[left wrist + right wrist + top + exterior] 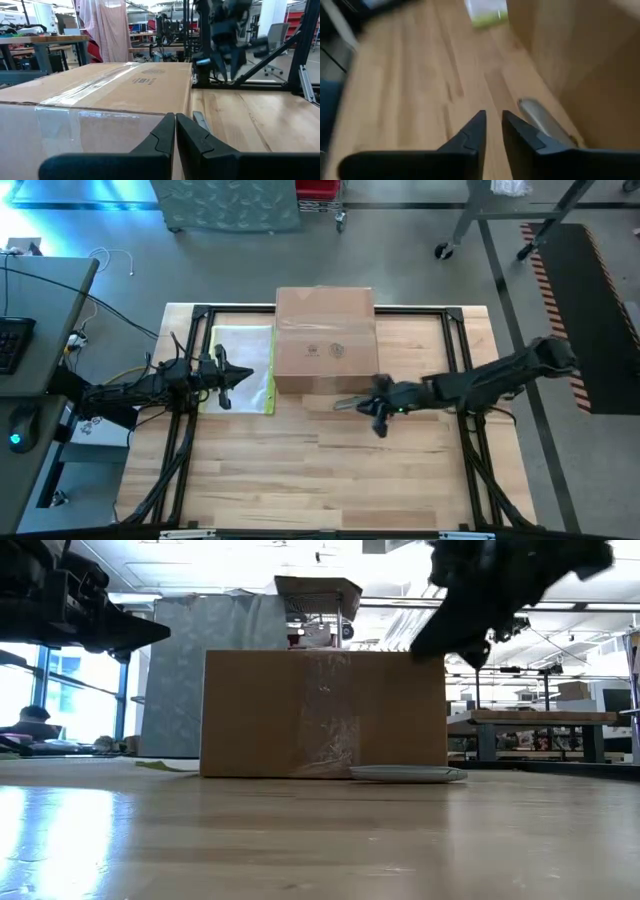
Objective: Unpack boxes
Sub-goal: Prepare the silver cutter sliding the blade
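Observation:
The brown cardboard box [325, 340] stands on its bottom at the middle of the table's far part, flaps shut under clear tape [95, 85]. My right gripper [493, 120] hovers above the table just near-right of the box [580, 65], slanting down, its fingers a narrow gap apart with nothing between them. In the high view my right gripper [372, 412] is beside the box's near side. My left gripper [175, 125] is shut and level at the box's left [232, 376], holding nothing.
A flat grey elongated thing [345, 404] lies on the table against the box's near side [540, 120]. A clear sleeve with a yellow edge [243, 370] lies left of the box. A black frame [455, 340] borders the tabletop. Bare wood [320, 470] spreads toward the near edge.

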Available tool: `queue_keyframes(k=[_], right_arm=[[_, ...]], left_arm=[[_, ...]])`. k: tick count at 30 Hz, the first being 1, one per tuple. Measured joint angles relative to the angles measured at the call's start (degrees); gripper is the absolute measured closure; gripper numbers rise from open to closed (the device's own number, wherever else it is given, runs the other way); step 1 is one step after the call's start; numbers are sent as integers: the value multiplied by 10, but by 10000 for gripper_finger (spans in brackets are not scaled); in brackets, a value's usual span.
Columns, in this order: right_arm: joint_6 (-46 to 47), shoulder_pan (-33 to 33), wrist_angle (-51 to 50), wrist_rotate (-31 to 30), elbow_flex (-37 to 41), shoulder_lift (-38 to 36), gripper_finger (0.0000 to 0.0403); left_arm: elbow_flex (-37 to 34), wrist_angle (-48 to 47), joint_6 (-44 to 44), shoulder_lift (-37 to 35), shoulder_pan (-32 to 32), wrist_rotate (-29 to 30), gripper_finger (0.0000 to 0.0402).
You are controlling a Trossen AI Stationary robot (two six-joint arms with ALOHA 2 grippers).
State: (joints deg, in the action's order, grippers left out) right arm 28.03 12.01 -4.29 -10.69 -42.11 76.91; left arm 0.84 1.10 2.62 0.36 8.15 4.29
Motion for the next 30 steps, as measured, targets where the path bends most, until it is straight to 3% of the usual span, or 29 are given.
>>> queue_keyframes(k=[6,10,16,19,26,30], right_arm=[[-24,0,-70,-20,-135,164,335],[20,-3,-169,-99,-228,262,336],[101,-12,-316,-128,-311,354,336],[110,-11,-328,-114,-316,374,336],[123,28,-356,10,-315,362,336],[141,83,-398,-9,-315,302,336]], left_arm=[[0,0,0,0,0,0,401],[0,0,-9,0,0,0,401],[0,0,-61,0,0,0,401],[0,0,-75,0,0,0,401],[0,0,-76,0,0,0,401],[0,0,-81,0,0,-1,401]])
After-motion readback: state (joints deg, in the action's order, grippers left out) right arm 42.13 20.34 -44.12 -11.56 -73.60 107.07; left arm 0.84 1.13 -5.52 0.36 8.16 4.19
